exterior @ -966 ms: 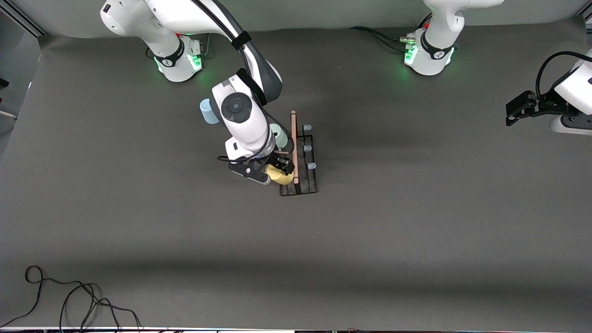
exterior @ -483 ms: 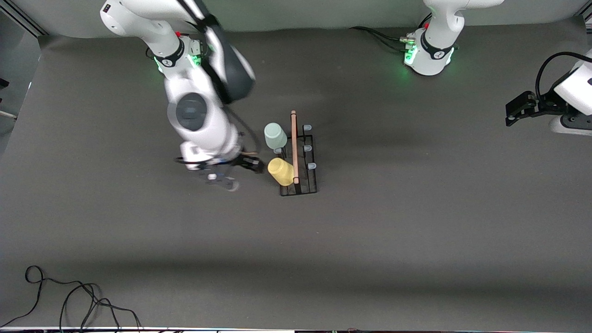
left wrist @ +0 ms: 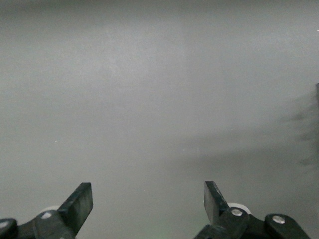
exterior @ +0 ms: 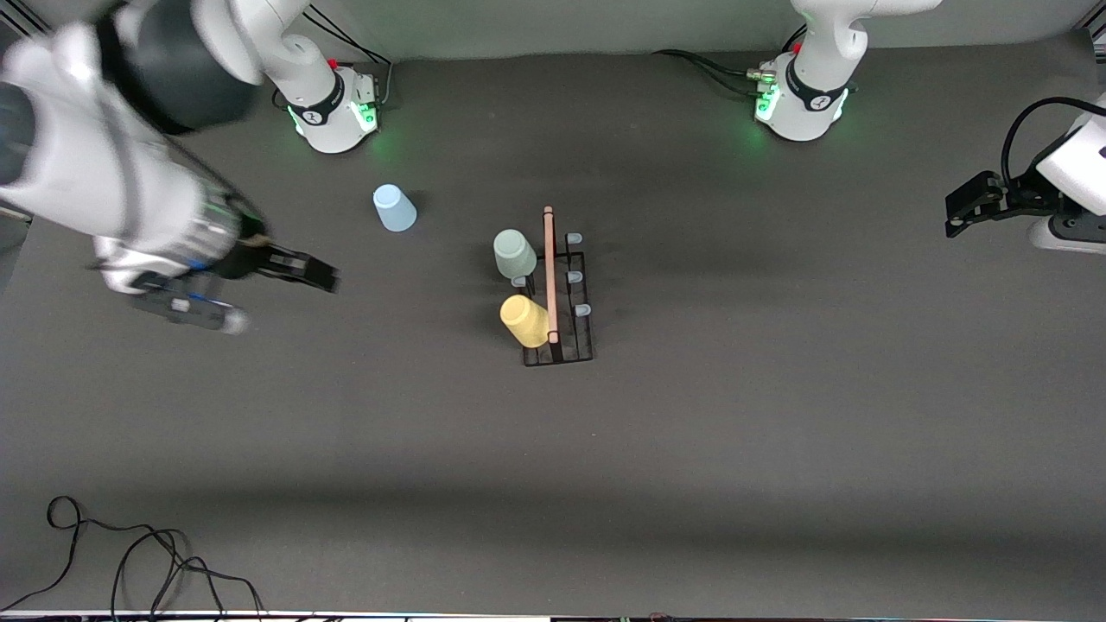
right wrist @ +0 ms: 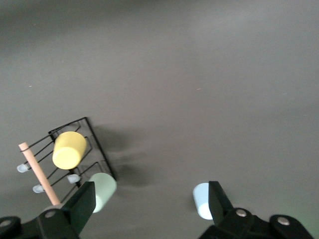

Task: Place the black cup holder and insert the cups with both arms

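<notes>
The black cup holder (exterior: 558,360) stands mid-table with its wooden handle (exterior: 549,276) on top. A yellow cup (exterior: 524,320) and a pale green cup (exterior: 514,253) sit upside down on its pegs on the side toward the right arm's end. A light blue cup (exterior: 394,208) stands upside down on the table near the right arm's base. My right gripper (exterior: 283,301) hangs open and empty over bare table toward the right arm's end. Its wrist view shows the holder (right wrist: 94,139), yellow cup (right wrist: 69,150), green cup (right wrist: 103,191) and blue cup (right wrist: 202,200) past the right gripper (right wrist: 151,199). My left gripper (exterior: 950,216) waits open at the left arm's end; the left gripper (left wrist: 148,196) faces only a bare surface.
Three blue-capped pegs (exterior: 573,277) on the holder's side toward the left arm's end carry nothing. A black cable (exterior: 130,553) lies coiled at the near corner at the right arm's end. The arms' green-lit bases (exterior: 337,108) (exterior: 799,99) stand along the table's back edge.
My right gripper let go of the yellow cup on the holder, opened and swung away toward the right arm's end, uncovering the blue cup. The left arm has not moved.
</notes>
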